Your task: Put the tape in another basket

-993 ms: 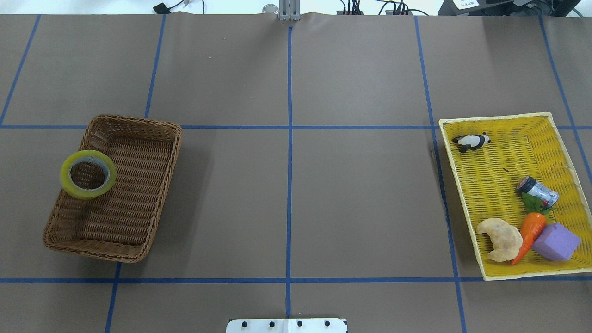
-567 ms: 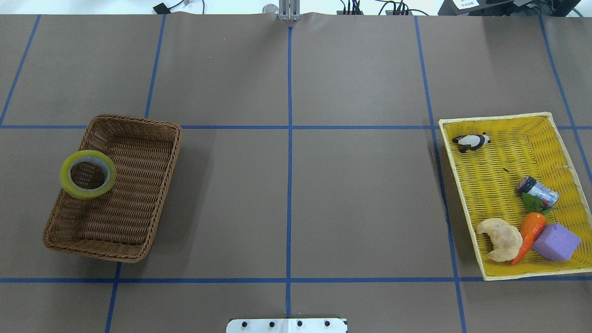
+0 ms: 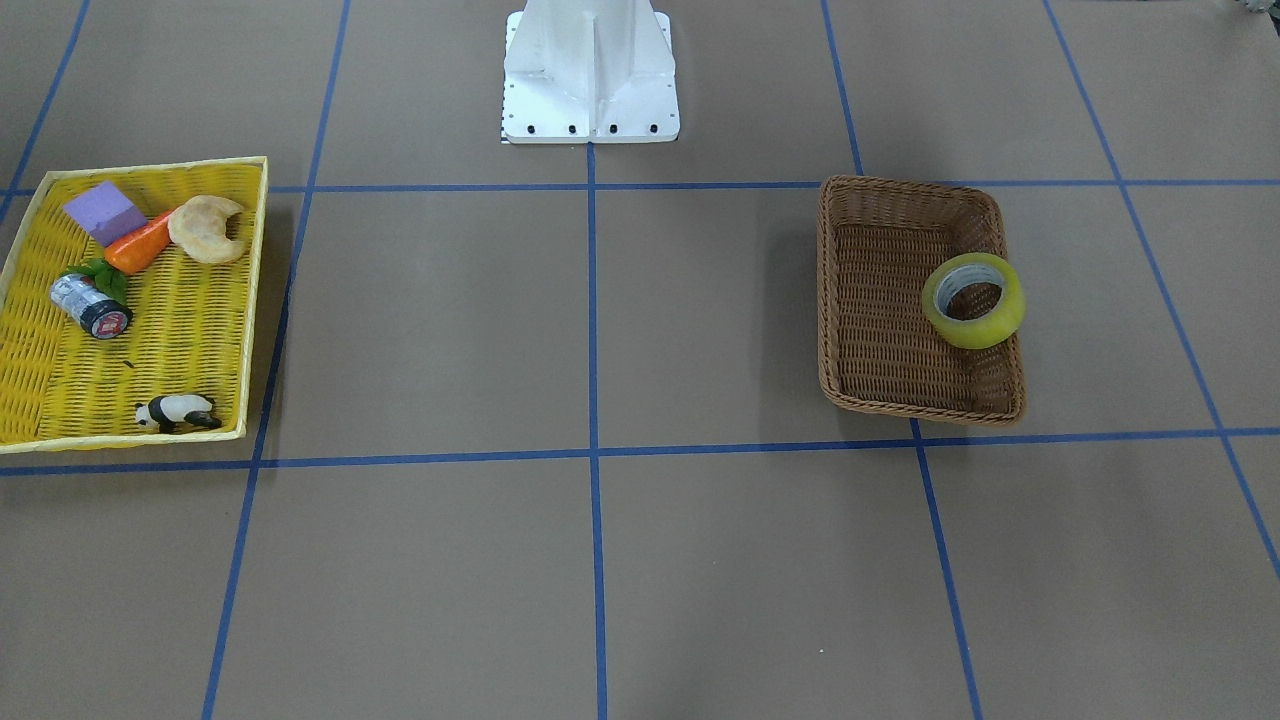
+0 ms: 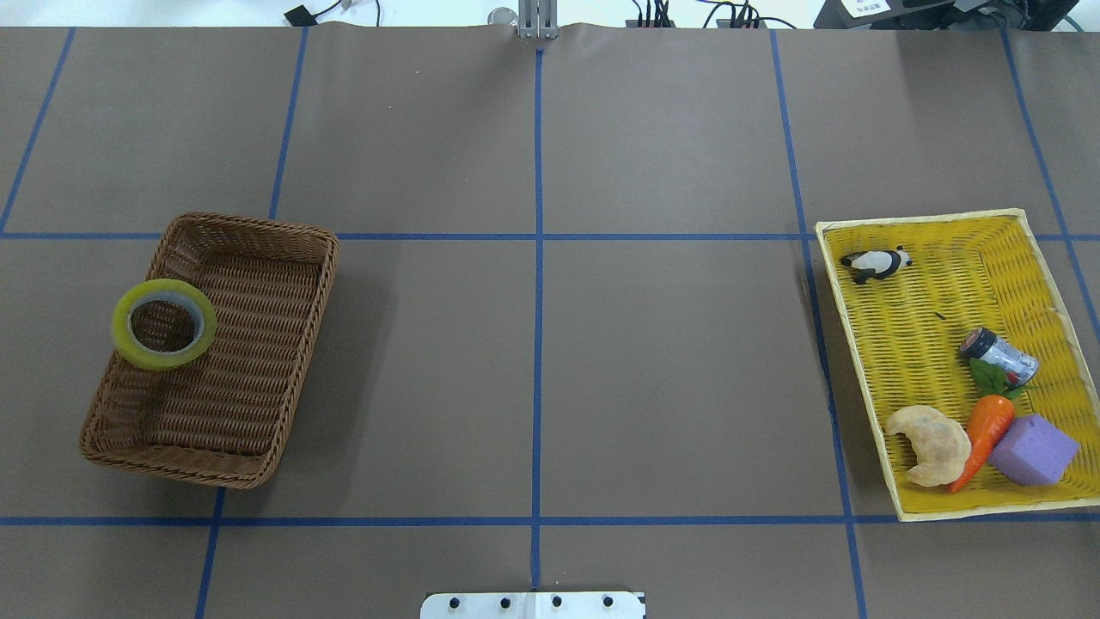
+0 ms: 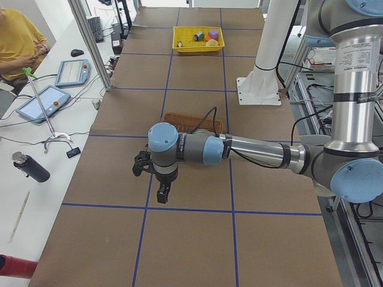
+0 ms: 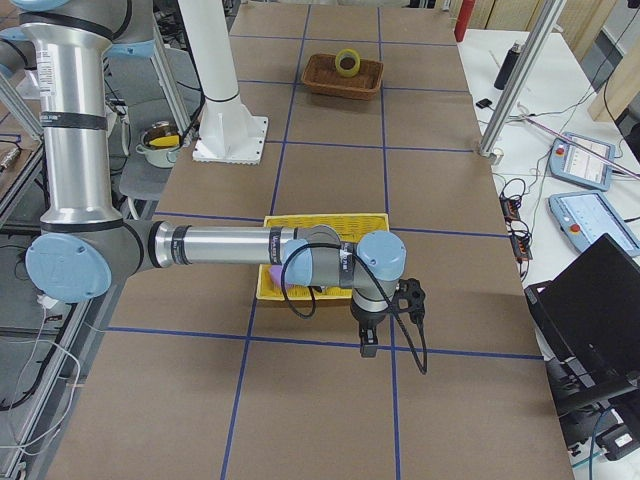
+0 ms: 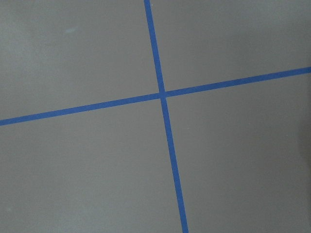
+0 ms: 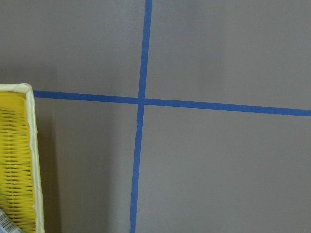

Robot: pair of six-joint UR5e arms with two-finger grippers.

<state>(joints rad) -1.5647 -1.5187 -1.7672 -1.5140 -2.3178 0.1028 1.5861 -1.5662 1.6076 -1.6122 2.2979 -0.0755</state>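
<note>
Well, tape [image 4: 163, 324] leans on basket [image 4: 325, 284] rim, so lift straight up; cannot tell if left tool [image 5: 158, 186], right tool [image 6: 372, 335] are apart

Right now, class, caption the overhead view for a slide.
Tape at the wicker basket's left wall; a filled yellow tray lies far right.

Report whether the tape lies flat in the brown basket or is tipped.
Tipped: the tape leans tilted against the side wall of the brown basket, overlapping the rim there, with its hole facing mostly upward.
</note>
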